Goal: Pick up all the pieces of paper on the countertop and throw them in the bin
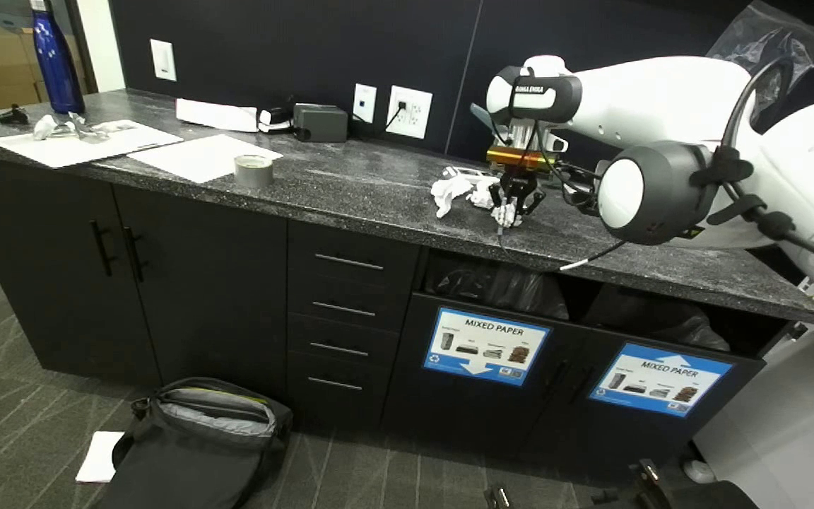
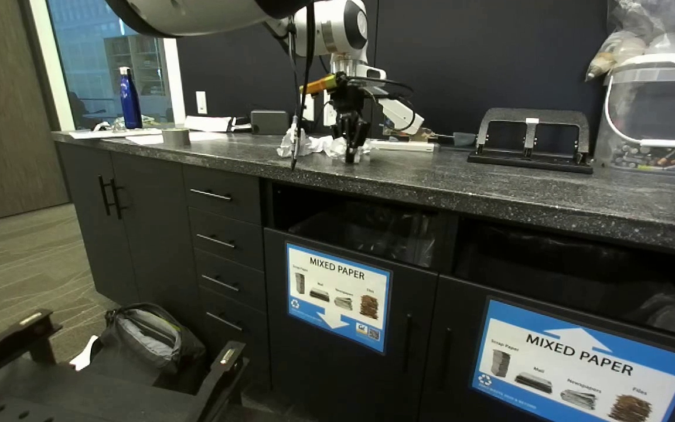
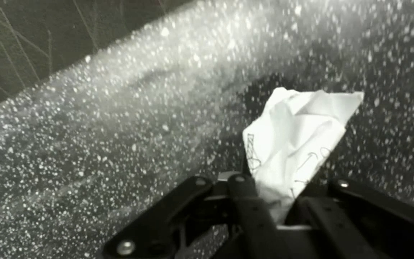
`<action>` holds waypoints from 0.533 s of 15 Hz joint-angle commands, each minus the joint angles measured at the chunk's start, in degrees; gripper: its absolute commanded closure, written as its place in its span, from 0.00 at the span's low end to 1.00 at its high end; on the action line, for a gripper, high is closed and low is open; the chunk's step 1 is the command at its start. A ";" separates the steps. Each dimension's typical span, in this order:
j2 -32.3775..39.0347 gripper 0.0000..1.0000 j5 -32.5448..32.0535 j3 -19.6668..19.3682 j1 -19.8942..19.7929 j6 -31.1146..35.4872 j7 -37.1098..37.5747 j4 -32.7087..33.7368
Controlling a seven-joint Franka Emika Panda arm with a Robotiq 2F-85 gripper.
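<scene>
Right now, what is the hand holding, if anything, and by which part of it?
The hand holds a crumpled piece of white paper, pinched at its narrow end; the wider, scribbled-on part sticks out.

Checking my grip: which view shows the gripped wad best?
The wrist view: the wad shows large, folds clear, one end in the gripper. In an exterior view the wad is a small lump; in an exterior view I cannot tell it from other wads by the gripper.
</scene>
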 commanded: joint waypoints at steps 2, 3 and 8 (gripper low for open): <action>-3.21 0.89 -0.24 0.92 0.29 -13.84 -8.29 -1.90; -3.64 0.90 -0.71 0.58 0.34 -17.50 -9.87 -1.96; -5.95 0.89 -3.62 -0.90 0.44 -37.01 -17.61 -1.86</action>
